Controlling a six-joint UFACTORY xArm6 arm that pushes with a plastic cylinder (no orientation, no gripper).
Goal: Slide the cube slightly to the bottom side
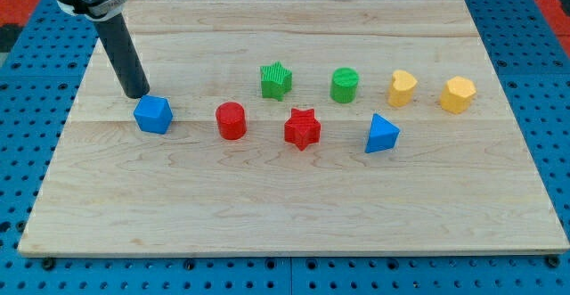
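The arm's rod, which carries no fingers at all, sets its tip [136,94] just above the blue cube [153,114] at the board's [294,215] left, seemingly to nudge it toward the view's bottom, well clear of the red cylinder [231,120] alongside.

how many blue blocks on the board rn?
2. The blue cube sits at the view's left, just below my tip. The blue triangular block lies right of centre, beside the red star. None seems hidden.
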